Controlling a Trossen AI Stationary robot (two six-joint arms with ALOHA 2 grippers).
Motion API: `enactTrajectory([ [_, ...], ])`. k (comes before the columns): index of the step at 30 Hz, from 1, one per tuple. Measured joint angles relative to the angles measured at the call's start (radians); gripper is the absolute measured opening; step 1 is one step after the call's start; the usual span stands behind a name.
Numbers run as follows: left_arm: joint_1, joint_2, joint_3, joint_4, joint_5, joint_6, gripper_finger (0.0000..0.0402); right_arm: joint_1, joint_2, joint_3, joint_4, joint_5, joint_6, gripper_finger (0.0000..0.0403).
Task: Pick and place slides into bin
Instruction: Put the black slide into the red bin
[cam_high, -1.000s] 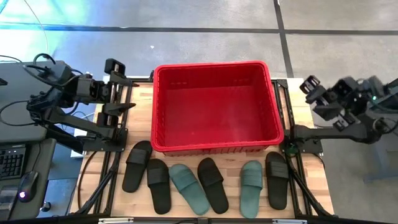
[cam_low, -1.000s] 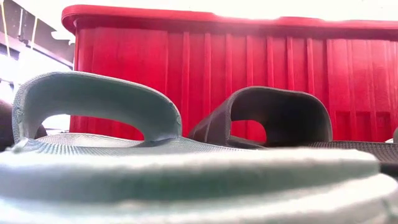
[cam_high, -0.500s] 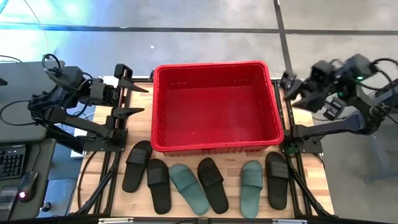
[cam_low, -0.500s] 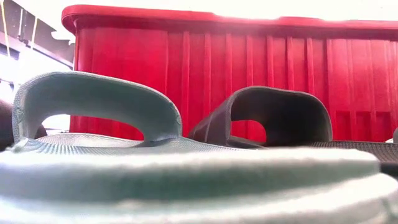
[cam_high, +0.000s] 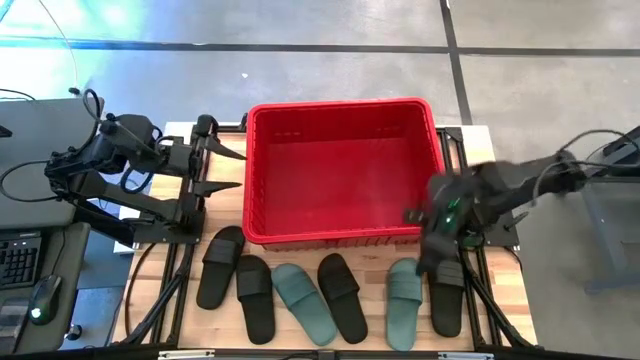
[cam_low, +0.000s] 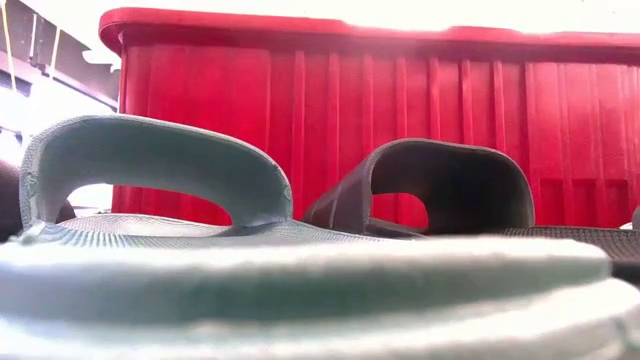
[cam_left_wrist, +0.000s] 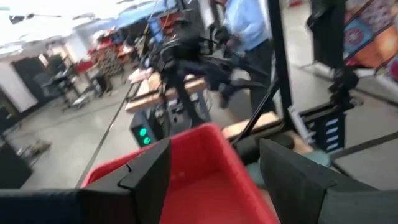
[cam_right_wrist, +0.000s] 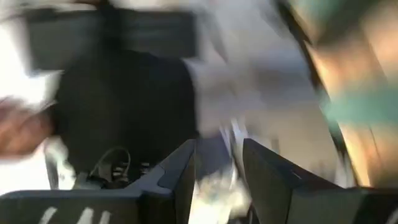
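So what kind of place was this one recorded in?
Most likely a robotics lab or workshop: a grey concrete floor around the wooden table, a computer keyboard beside it, and more benches and equipment in the room behind.

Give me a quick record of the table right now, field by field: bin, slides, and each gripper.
bin: red, nothing inside
slides: six in a row in front of the bin, four black, two teal
left gripper: open, beside the bin's left wall, holding nothing
right gripper: above the right-hand slides, holding nothing
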Motion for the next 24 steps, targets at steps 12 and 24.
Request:
enactTrajectory([
  [12,0.0,0.021,0.0,-0.121,-0.1,0.0,0.0227,0.405,0.083,-0.17,-0.385,0.042,0.476,0.0122],
  [24,0.0,0.041,0.0,-0.133,-0.1,0.0,0.0227,0.494,0.087,-0.37,-0.253,0.236,0.467,0.0122],
])
